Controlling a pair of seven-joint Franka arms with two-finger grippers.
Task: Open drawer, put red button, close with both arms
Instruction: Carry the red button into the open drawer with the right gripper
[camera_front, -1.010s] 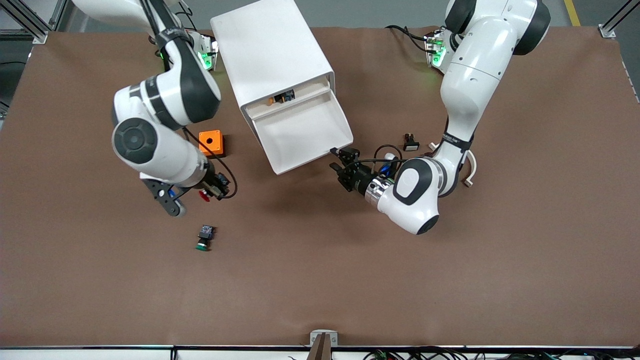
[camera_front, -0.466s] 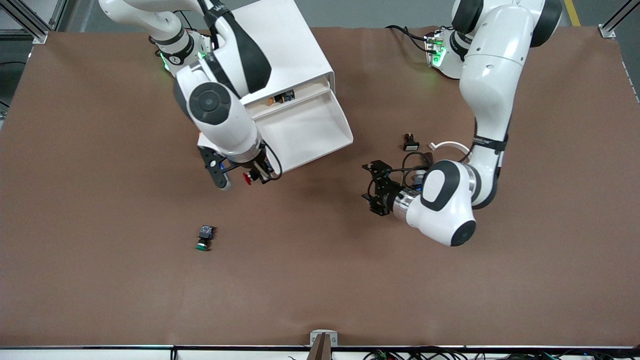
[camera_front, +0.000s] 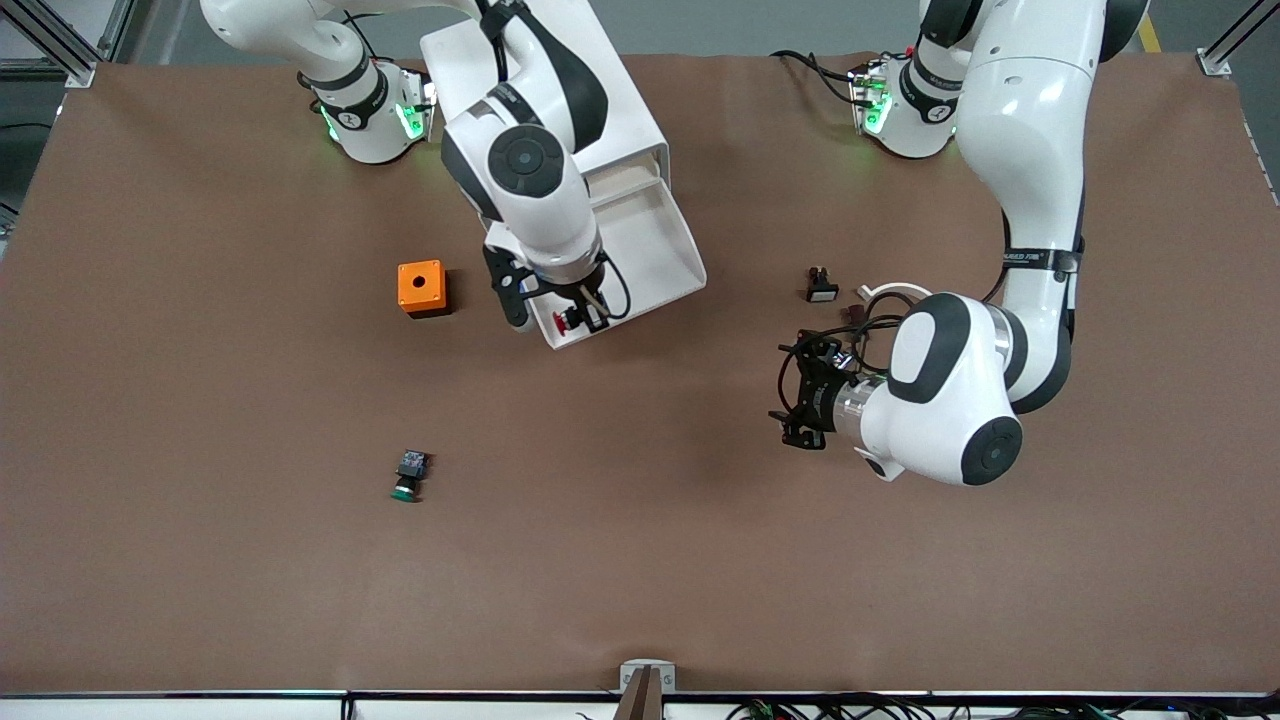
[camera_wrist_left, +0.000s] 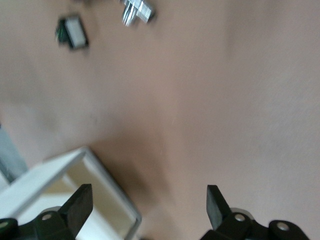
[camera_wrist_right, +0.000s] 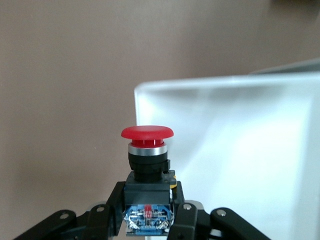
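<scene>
The drawer (camera_front: 650, 240) stands pulled out of the white cabinet (camera_front: 540, 90), and what shows of its tray holds nothing. My right gripper (camera_front: 575, 318) is shut on the red button (camera_front: 564, 322) and holds it over the drawer's front corner. In the right wrist view the red button (camera_wrist_right: 147, 150) sits upright in my right gripper (camera_wrist_right: 147, 217), with the drawer tray (camera_wrist_right: 240, 150) beside it. My left gripper (camera_front: 785, 385) is open and empty over bare table, off the drawer toward the left arm's end. The left wrist view shows my left gripper (camera_wrist_left: 147, 200) with its fingers wide apart, and the drawer's corner (camera_wrist_left: 85, 162).
An orange box (camera_front: 421, 288) sits on the table toward the right arm's end. A green-capped button (camera_front: 408, 477) lies nearer the front camera. A small black and white part (camera_front: 820, 287) and a white curved handle lie by the left arm.
My right arm carried the red button from beside the orange box to over the drawer's front corner. My left gripper drew back from the drawer front toward the left arm's end.
</scene>
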